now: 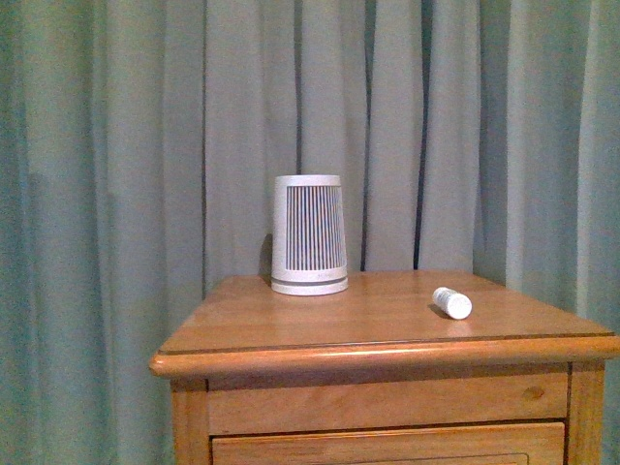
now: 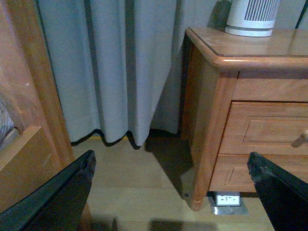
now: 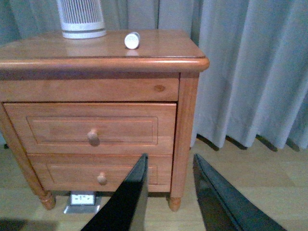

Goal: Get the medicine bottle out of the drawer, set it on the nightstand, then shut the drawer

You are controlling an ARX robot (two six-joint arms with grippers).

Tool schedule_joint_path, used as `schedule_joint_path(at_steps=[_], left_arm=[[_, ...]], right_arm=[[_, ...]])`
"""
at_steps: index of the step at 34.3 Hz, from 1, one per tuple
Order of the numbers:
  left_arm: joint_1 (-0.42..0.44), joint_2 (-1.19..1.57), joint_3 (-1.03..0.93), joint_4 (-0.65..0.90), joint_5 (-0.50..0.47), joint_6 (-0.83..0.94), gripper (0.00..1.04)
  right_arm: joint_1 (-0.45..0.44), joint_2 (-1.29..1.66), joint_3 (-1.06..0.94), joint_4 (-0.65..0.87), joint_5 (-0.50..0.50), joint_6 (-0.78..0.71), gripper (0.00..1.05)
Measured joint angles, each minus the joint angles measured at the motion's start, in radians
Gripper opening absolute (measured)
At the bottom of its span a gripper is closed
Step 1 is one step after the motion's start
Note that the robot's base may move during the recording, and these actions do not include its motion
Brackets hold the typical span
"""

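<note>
One tiny white plastic medicine bottle [image 1: 451, 302] lies on its side on the honey-orange wooden nightstand [image 1: 320, 320], long axis slanting front-to-back, one round end facing forward; left hand [image 2: 171, 185] wide, right hand [image 3: 169, 190] narrowly parted, both empty.

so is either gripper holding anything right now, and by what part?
Nothing held. The left gripper is wide open; the right gripper has an empty gap between its fingers. The medicine bottle lies on its side on the nightstand.
</note>
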Motion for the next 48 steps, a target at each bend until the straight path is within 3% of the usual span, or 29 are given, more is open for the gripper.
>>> schedule_joint_path(at_steps=[2, 6, 19, 21, 28, 36, 48], left_arm=[[0.000, 0.000, 0.000, 0.000, 0.001, 0.000, 0.98], [0.000, 0.000, 0.000, 0.000, 0.000, 0.000, 0.98], [0.000, 0.000, 0.000, 0.000, 0.000, 0.000, 0.98], [0.000, 0.000, 0.000, 0.000, 0.000, 0.000, 0.98], [0.000, 0.000, 0.000, 0.000, 0.000, 0.000, 0.98], [0.000, 0.000, 0.000, 0.000, 0.000, 0.000, 0.98], [0.000, 0.000, 0.000, 0.000, 0.000, 0.000, 0.98]], right_arm=[[0.000, -0.038, 0.000, -0.033, 0.000, -0.002, 0.17], [0.000, -0.153, 0.000, -0.168, 0.000, -0.004, 0.02], [0.000, -0.184, 0.000, -0.181, -0.002, -0.006, 0.03], [0.000, -0.184, 0.000, -0.181, -0.002, -0.006, 0.10], [0.000, -0.184, 0.000, -0.181, -0.002, -0.006, 0.54], [0.000, -0.184, 0.000, -0.181, -0.002, -0.006, 0.96], [0.000, -0.184, 0.000, -0.181, -0.002, -0.006, 0.98]])
